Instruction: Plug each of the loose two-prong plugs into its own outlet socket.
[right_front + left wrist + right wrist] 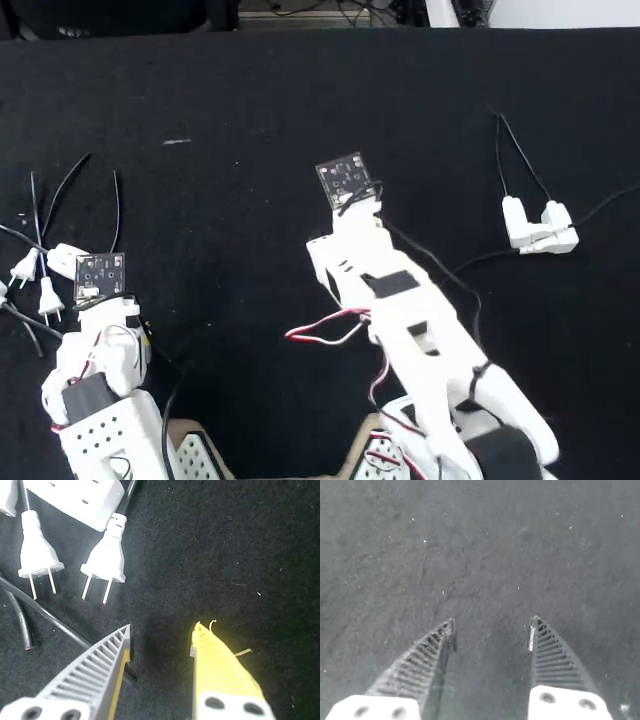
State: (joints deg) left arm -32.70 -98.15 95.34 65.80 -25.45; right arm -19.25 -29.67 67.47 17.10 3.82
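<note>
Two loose white two-prong plugs lie side by side on the black cloth, prongs pointing toward my left gripper. That gripper hangs open a little short of them, nothing between its fingers. Just beyond the plugs lies a white outlet block. In the high view the plugs sit at the far left, beside the left arm. My right gripper is open over bare cloth, and the right arm stretches toward the table's middle. Another white outlet piece lies at the right.
Thin black cables trail from the plugs at the left, and one runs close under the left gripper's finger. More black cables lead off the right outlet piece. The table's far edge runs along the top.
</note>
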